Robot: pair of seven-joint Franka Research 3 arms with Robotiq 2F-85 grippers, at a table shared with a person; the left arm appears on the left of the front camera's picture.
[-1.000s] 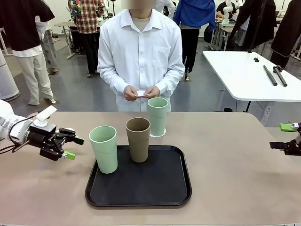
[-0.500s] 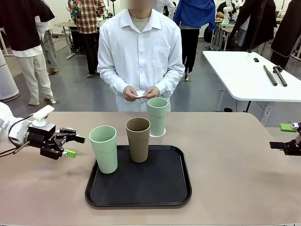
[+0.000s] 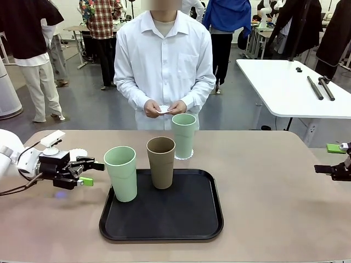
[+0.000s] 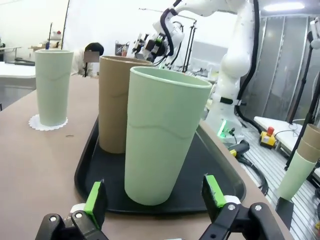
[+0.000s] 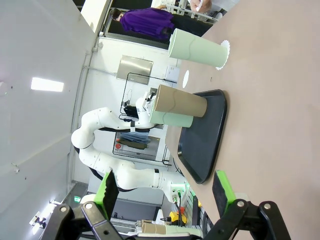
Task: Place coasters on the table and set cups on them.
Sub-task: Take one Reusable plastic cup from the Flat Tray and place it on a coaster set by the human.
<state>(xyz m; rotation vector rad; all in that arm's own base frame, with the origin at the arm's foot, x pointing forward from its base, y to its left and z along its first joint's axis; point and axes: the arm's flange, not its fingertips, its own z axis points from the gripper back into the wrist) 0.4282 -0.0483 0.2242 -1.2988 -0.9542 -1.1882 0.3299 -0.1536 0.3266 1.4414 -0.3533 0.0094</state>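
A pale green cup (image 3: 122, 172) and a tan-brown cup (image 3: 161, 162) stand on the black tray (image 3: 164, 224). Another green cup (image 3: 184, 134) stands on a coaster (image 3: 190, 155) on the table (image 3: 263, 197) behind the tray. A second coaster (image 3: 77, 154) lies bare on the table at the left. My left gripper (image 3: 94, 172) is open, low over the table, pointing at the near green cup (image 4: 162, 135), which stands just ahead of its spread fingers (image 4: 95, 200). My right gripper (image 3: 329, 159) hangs open at the far right edge. The person holds a coaster (image 3: 163, 109) in both hands.
The person stands at the far side behind the cups. The right wrist view shows the tray (image 5: 205, 145) and cups far off across bare tabletop. A white table (image 3: 290, 87) with dark tools stands at the back right.
My left gripper has moved slightly right toward the near green cup. A coaster now shows on the table behind it. The right arm and the person have not moved.
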